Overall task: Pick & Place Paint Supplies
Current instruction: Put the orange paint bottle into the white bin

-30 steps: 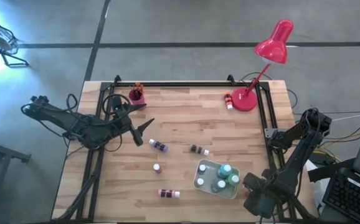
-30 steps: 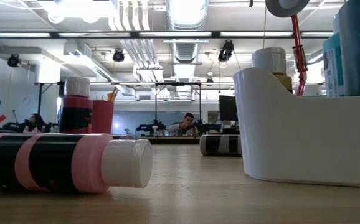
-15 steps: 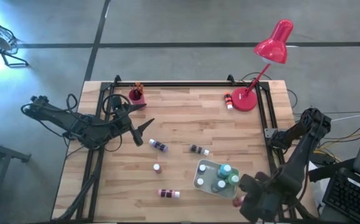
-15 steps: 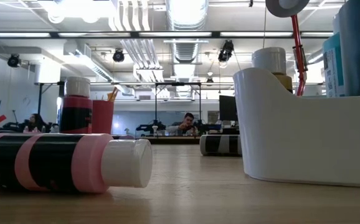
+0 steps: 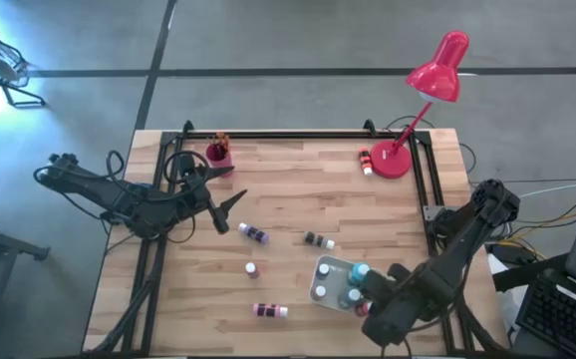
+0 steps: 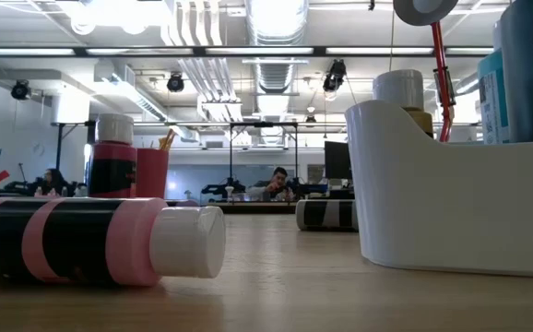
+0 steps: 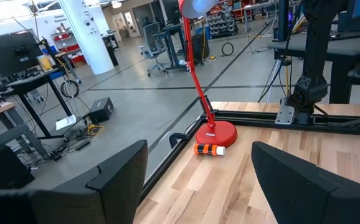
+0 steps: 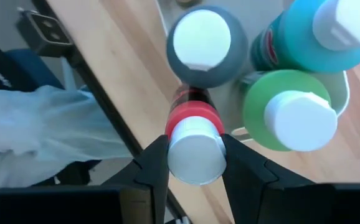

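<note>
Hovering over the table's left part, the left gripper holds nothing, jaws spread wide. Loose paint bottles lie mid-table. At the white caddy, the right gripper clamps a red bottle by its cap, above the caddy's edge.

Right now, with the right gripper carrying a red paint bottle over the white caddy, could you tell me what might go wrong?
1. The right gripper holds the red paint bottle only near its cap, so it might slip or swing.
2. The white caddy is already crowded: the grey bottle, green bottle and teal bottle stand close together, so lowering could knock one or jam.
3. The caddy sits near the table's edge; a dropped bottle could roll off.
</note>
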